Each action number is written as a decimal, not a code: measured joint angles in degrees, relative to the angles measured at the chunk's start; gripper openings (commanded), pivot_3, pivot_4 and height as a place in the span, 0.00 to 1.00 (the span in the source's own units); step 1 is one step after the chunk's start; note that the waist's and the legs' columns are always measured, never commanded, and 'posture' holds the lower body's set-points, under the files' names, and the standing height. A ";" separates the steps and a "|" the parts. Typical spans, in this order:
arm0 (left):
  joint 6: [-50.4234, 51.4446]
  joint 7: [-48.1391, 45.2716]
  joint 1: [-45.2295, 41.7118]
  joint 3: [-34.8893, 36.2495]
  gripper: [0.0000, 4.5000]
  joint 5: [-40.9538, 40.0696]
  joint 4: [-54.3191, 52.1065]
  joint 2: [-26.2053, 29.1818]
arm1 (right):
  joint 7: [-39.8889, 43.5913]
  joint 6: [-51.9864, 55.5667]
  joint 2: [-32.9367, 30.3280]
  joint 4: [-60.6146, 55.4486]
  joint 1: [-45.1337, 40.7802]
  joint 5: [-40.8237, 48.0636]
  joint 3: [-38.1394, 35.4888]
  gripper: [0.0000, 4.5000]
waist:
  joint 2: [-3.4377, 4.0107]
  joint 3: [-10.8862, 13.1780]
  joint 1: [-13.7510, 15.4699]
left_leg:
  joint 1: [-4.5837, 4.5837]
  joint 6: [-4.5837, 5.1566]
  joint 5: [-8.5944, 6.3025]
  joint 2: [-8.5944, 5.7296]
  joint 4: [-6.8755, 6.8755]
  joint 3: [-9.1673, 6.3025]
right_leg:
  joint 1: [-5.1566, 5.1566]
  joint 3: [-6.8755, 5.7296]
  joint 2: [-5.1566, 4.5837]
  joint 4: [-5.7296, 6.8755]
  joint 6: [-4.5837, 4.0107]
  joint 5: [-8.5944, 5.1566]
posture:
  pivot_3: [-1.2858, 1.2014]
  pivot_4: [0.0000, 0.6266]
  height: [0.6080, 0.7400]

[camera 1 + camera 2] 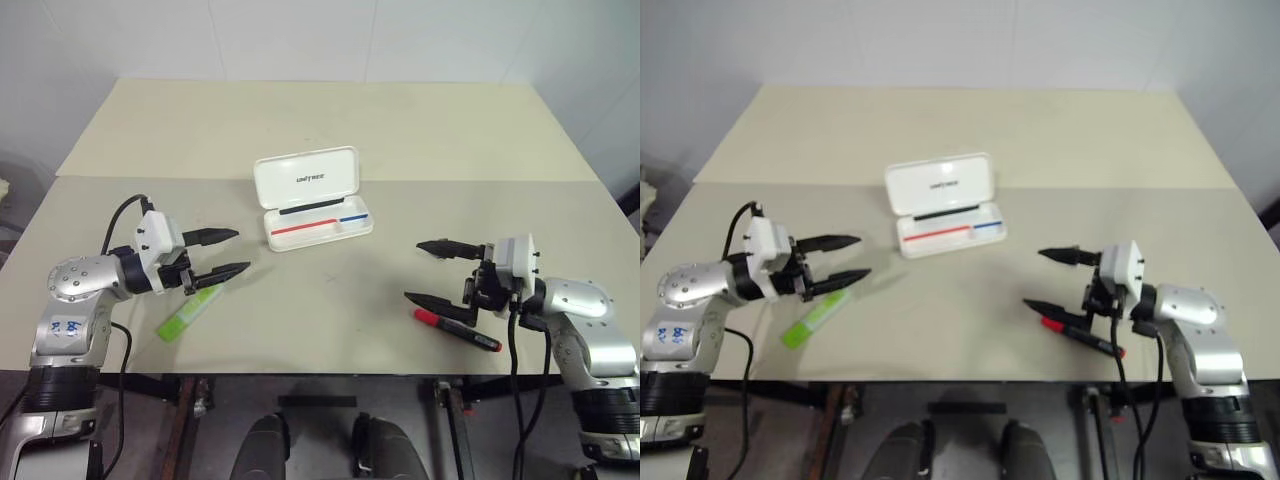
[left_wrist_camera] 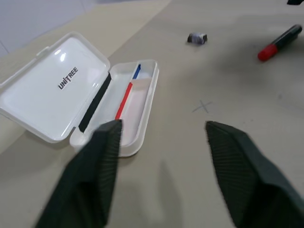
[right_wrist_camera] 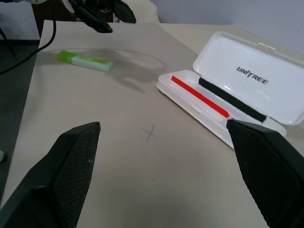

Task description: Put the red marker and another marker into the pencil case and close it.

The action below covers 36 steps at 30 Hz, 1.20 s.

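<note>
Table (image 1: 330, 130): pencil case (image 1: 310, 197) open at centre. Green marker (image 1: 190, 311) at 8 o'clock, beneath released left end effector (image 1: 222, 253). Red marker (image 1: 458, 330) at 4 o'clock, under released right end effector (image 1: 428, 272). Small grey object (image 2: 196, 38) nearby.

I count one white pencil case (image 1: 310, 196) at upper centre, one red marker (image 1: 457, 330) at lower right, one green highlighter (image 1: 188, 311) at lower left, and one small grey object (image 2: 197, 38) on my table (image 1: 330, 300). My claws: two.
</note>
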 measured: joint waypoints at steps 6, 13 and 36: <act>-1.60 2.32 -9.03 -5.84 0.48 5.74 8.24 -4.01 | -0.55 -0.02 1.21 -0.72 -0.66 -0.33 1.16 1.00 | -0.02 0.01 0.08 | -0.04 0.01 0.00 -0.05 0.16 0.07 | -0.02 0.07 -0.01 0.09 0.08 0.03 | 0.52 0.24 1.00; -4.63 3.13 -17.05 -12.21 0.48 12.16 19.91 -8.24 | -3.39 1.16 2.89 -5.42 -0.97 -0.26 2.62 1.00 | -0.04 0.02 -0.15 | -0.07 -0.06 0.04 -0.04 0.23 0.29 | -0.26 0.31 -0.01 0.29 0.08 0.03 | 0.52 0.24 1.00; -9.43 5.20 -34.22 -20.19 0.44 25.06 47.49 -17.57 | -10.98 3.98 3.35 -13.64 -2.45 0.41 2.62 1.00 | -0.14 0.06 -0.03 | -0.24 0.41 -0.24 -0.06 0.78 0.63 | -0.38 0.72 -0.02 0.33 0.40 0.21 | 0.52 0.24 1.00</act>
